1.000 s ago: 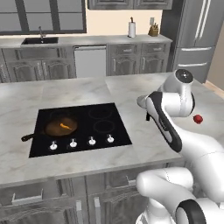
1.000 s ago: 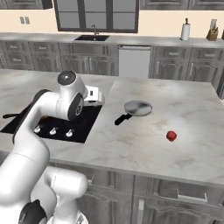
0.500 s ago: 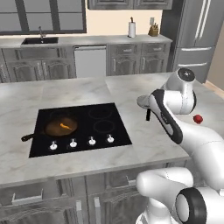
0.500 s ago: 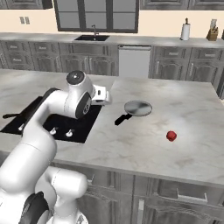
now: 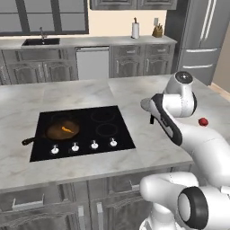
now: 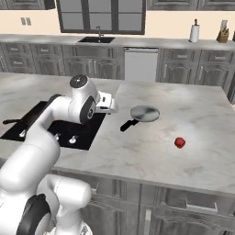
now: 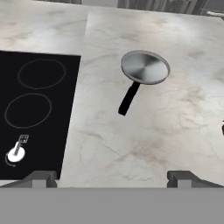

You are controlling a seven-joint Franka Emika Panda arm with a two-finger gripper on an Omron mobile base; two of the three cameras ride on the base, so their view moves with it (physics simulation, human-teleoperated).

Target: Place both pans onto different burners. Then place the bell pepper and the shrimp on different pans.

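The steel pan (image 7: 145, 67) is sat on the bare desk (image 7: 144, 140) off to the side of the cooktop (image 7: 35, 113), and from the fingers (image 7: 112, 178) it's found up around 1 o'clock in the hand view, well apart. Its black handle (image 7: 128, 99) is run back toward 7 o'clock, so that end is the nearer bit. The fingers are spread fully wide with nothing held.

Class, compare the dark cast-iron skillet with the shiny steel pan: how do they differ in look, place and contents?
The dark skillet with a rusty-brown inside sits on a burner of the black cooktop; the shiny silver steel pan rests on the marble counter. The skillet holds a small orange piece; the steel pan is empty. Both are round, with one dark handle.
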